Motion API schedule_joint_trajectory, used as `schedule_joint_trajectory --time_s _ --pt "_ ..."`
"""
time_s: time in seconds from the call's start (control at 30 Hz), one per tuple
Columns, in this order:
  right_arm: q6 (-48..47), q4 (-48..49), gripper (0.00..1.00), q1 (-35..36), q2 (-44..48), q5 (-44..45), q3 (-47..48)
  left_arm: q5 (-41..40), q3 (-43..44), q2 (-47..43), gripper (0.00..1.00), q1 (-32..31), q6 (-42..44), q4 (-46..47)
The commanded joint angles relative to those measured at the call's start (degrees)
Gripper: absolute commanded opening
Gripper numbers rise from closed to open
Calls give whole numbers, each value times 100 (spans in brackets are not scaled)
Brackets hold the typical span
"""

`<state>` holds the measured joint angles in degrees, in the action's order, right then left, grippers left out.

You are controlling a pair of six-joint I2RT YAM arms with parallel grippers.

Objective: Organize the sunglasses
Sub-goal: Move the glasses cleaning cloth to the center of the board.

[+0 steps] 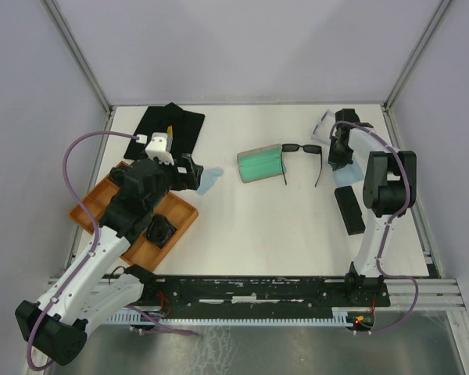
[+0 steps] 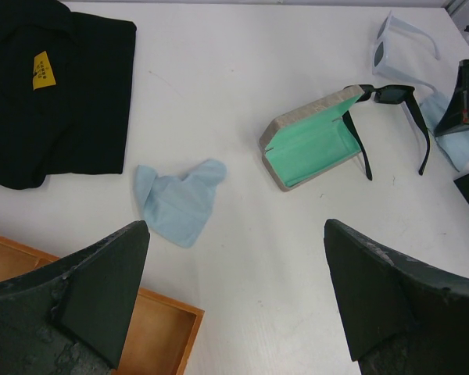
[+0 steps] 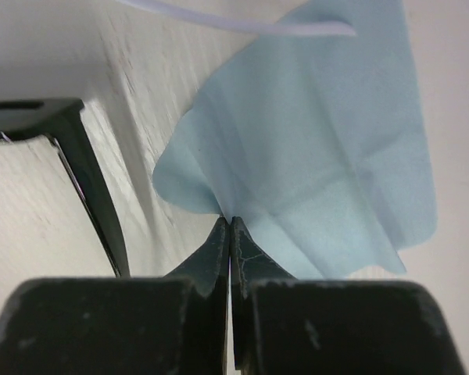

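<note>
Sunglasses: neither pair is stowed yet. The black sunglasses (image 1: 301, 148) lie unfolded with the front touching the right end of the open grey case (image 1: 262, 164), which has a green lining. The pale-framed pair (image 1: 324, 121) is further right of the case and beyond it, also loose on the worktop (image 1: 242, 226).

Right hand (image 3: 230, 226): fingers pressed together on the left edge of the light blue cloth (image 3: 320, 141). As far as the wrist view shows, that's a pinch on the cloth. It sits right of the case, just beside the black pair's outer temple.
Left hand (image 2: 236, 226): spread wide and holding nothing, hovering left of the case near the second cloth (image 2: 178, 199) and the wooden tray (image 1: 94, 207).

We read the step as cloth handling before the glasses, so we're early in the task. Next move: lift the cloth clear without dragging the temple beside it. After that the black pair needs folding before it fits in the case. A closed black case (image 1: 349, 209) lies right of the open case and nearer us, likely for the other pair.

Labels: there's a yellow tag (image 2: 43, 70) on the folded black fabric (image 2: 78, 117) left of the case, print too small to read. We see no brand on the frames or cases.
</note>
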<state>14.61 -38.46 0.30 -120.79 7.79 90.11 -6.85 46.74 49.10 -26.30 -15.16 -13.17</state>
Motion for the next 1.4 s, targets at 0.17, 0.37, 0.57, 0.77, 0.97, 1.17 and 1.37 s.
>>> schedule_joint_trajectory --time_s 0.17,0.37,0.57,0.77,0.97,1.17,1.37 --pt "42 -112 0 5 1468 -413 -624 91 10 -36 99 39 -158 259" --pt "92 -69 0 527 2107 -742 -1458 146 8 -22 99 40 -178 280" --pt "234 -38 0 1237 2644 -758 -2194 64 -5 -76 99 41 -231 250" --pt "503 62 0 2018 2986 -776 -2741 75 -114 -38 100 39 -656 263" --pt "756 142 0 2810 2934 -905 -2957 97 -464 -145 100 38 -1073 203" --pt "1146 439 1 3541 2780 -1225 -2970 44 -732 -279 100 39 -1358 120" --pt "1730 989 10 4378 2274 -1503 -2750 -373 -958 -416 100 38 -1758 77"
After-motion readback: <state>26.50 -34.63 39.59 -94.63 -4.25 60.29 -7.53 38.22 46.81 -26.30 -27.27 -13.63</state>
